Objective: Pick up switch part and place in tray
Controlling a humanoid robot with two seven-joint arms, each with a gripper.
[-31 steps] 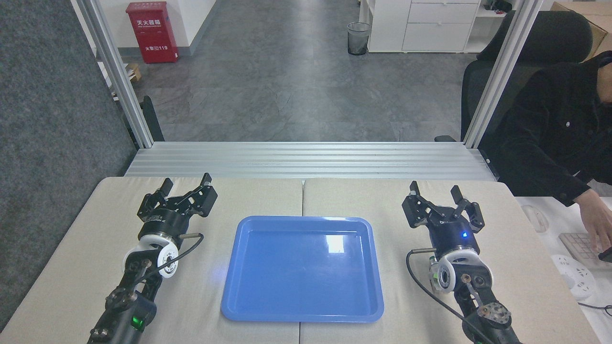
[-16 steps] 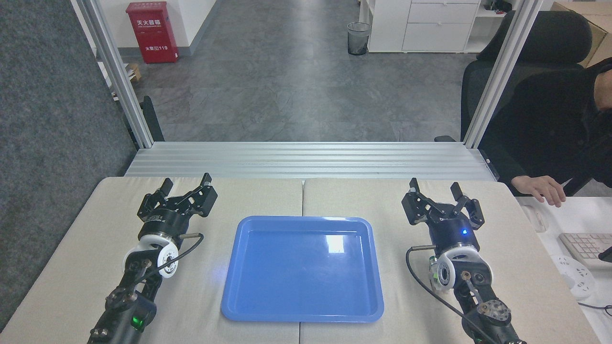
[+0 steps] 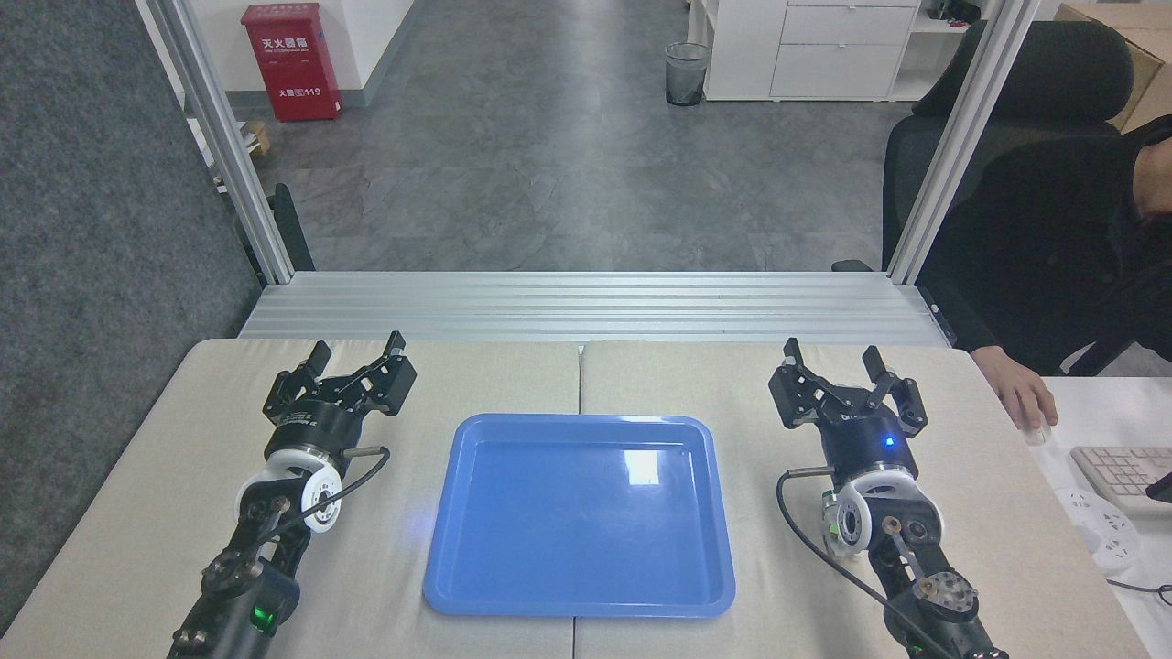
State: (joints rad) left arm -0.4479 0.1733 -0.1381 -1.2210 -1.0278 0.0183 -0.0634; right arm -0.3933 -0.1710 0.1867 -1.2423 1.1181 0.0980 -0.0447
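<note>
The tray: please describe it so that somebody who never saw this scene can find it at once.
On the beige table before the robot, look midway between the left gripper and the right gripper. There lies the tray, a flat rectangle with rounded corners and a low rim. It alone is glossy blue, and it holds nothing.

A big flat shiny blue plastic tray (image 3: 579, 513) lies between the left gripper (image 3: 357, 351) and right gripper (image 3: 833, 354), both with jaws apart.

A beige padded worktop (image 3: 165, 476), split by a seam down its middle, carries a glossy blue tray (image 3: 439, 549) lying flat across that seam, its inside bare and shining.
</note>
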